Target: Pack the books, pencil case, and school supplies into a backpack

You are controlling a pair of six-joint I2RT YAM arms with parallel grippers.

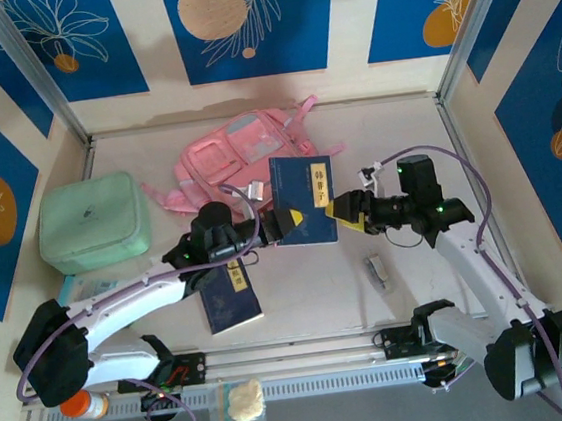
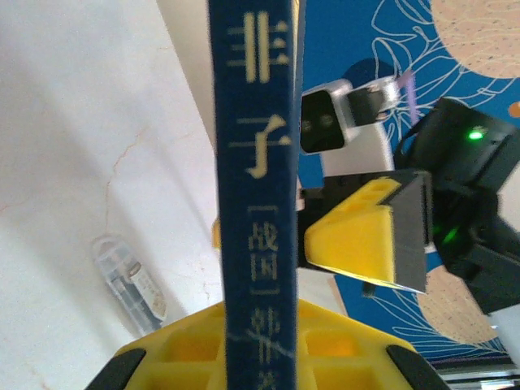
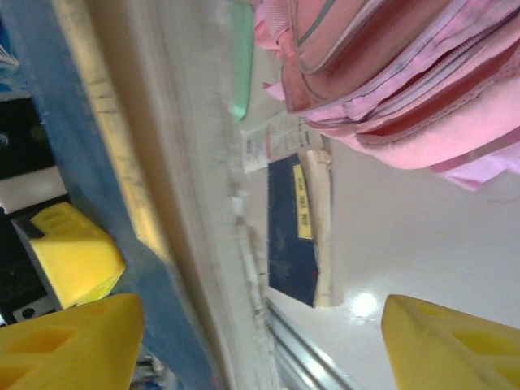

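Note:
A dark navy book [image 1: 303,200] is held upright above the table's middle, with my left gripper [image 1: 271,227] shut on its lower left edge. In the left wrist view its spine [image 2: 258,187] runs up from between my yellow jaws [image 2: 260,357]. My right gripper [image 1: 344,211] stands open at the book's right edge. In the right wrist view the book [image 3: 122,187] passes close to the left finger, with a wide gap to the other finger. A second navy book [image 1: 232,294] lies flat near the front. The pink backpack [image 1: 244,149] lies behind. The small pale school supply [image 1: 378,271] rests at right.
A padded mint-green case [image 1: 91,222] sits at the left, with the translucent teal pencil case [image 1: 88,287] just in front of it. An orange-capped bottle [image 1: 83,404] and a small clear bag [image 1: 239,401] lie by the near rail. Walls close in on the left, the right and the back.

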